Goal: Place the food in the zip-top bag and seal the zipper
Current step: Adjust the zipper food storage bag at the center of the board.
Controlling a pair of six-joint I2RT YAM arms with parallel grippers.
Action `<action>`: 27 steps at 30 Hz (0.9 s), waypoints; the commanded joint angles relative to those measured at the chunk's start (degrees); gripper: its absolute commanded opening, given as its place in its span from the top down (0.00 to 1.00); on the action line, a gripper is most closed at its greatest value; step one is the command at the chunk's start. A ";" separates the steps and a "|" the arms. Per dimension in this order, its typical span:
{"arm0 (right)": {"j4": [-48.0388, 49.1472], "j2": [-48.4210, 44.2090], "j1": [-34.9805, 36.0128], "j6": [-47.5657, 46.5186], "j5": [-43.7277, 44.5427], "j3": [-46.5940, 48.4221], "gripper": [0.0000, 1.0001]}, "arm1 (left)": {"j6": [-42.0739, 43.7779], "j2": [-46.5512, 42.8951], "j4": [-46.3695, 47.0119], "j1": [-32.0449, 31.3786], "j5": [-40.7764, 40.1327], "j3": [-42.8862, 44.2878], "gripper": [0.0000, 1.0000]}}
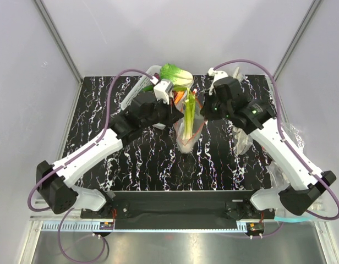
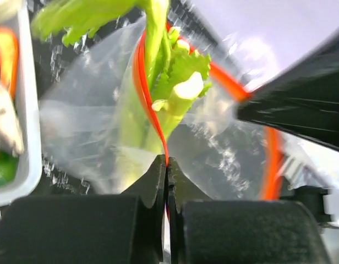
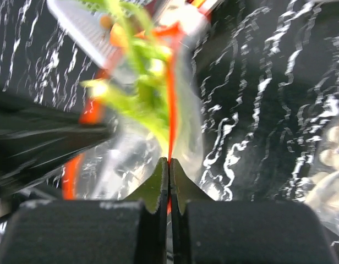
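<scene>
Above the black table (image 1: 147,165), just in front of the cabbage (image 1: 175,73), your left end effector (image 2: 167,162) and right end effector (image 3: 169,160) each pinch the zipper (image 2: 139,71) of the zip-top bag (image 1: 186,144), likely limp and slippery: grip that stiffer strip.

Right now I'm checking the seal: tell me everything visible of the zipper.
The zipper is a thin, glossy red-orange plastic strip along the bag mouth. It is unsealed, its two sides bowed apart around the celery, whose leaves poke out. The left gripper and right gripper are each shut on it, on opposite sides of the mouth.
</scene>
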 commanded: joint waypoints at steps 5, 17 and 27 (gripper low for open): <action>-0.54 -3.54 1.74 -0.99 -0.52 9.15 1.00 | -2.61 3.12 2.43 1.21 1.36 -0.94 1.00; 7.64 0.58 1.65 1.56 -3.26 -5.17 1.00 | 0.29 -6.11 -6.28 5.43 -3.12 2.94 1.00; 4.99 -3.83 0.77 1.99 0.73 -1.56 1.00 | -0.07 0.94 -4.96 0.22 0.59 2.54 1.00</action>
